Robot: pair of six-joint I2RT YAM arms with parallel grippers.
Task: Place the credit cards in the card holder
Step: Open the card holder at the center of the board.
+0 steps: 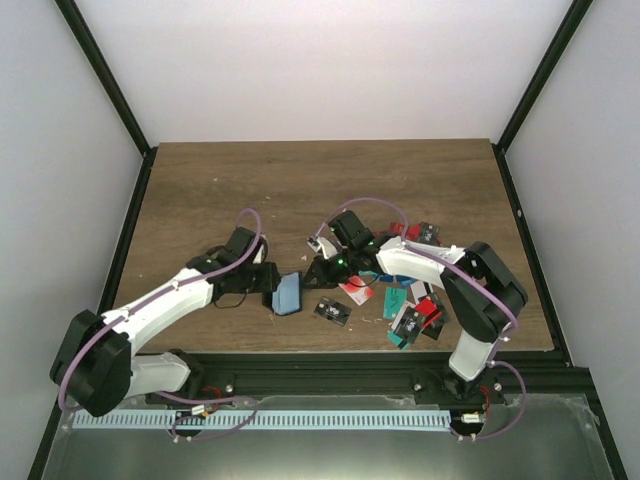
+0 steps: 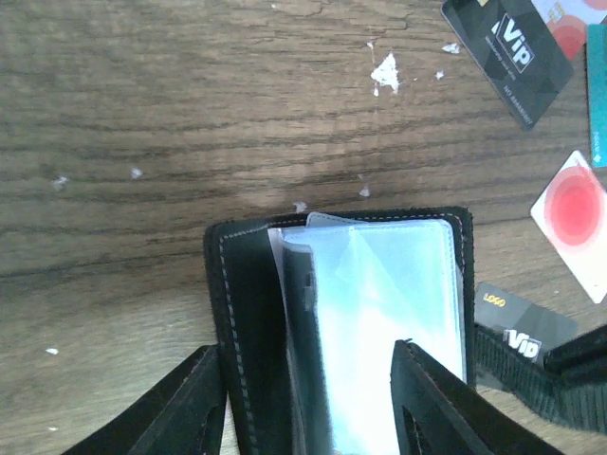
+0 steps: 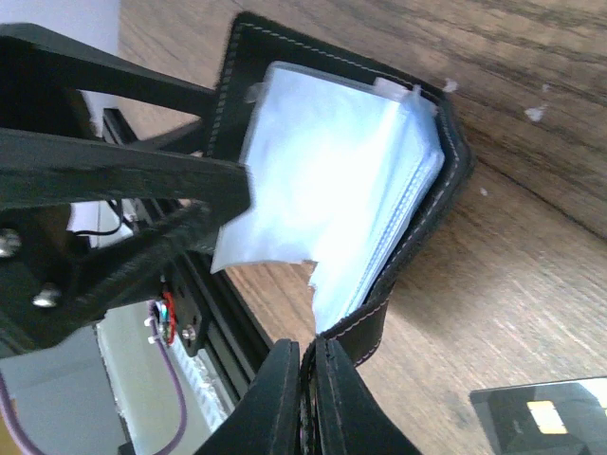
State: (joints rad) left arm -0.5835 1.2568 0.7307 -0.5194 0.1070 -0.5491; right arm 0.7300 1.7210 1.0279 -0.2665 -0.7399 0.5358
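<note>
The card holder (image 2: pixel 247 313) stands open between both grippers, with a black stitched cover and light blue clear sleeves (image 3: pixel 332 171). My left gripper (image 2: pixel 306 349) is closing around its left cover flap and some sleeves; one finger is outside the cover and the other is over a sleeve. My right gripper (image 3: pixel 308 343) is shut on the holder's black edge flap (image 3: pixel 379 322). In the top view the holder (image 1: pixel 288 295) sits between the left gripper (image 1: pixel 270 288) and the right gripper (image 1: pixel 318 268). Credit cards (image 1: pixel 412 312) lie scattered on the table to the right, none in either gripper.
A black VIP card (image 2: pixel 512 40), a white card with a red circle (image 2: pixel 574 220) and another black VIP card (image 2: pixel 524 327) lie just right of the holder. One black card (image 1: pixel 332 311) lies near the table's front edge (image 1: pixel 300 348). Black frame posts line the sides.
</note>
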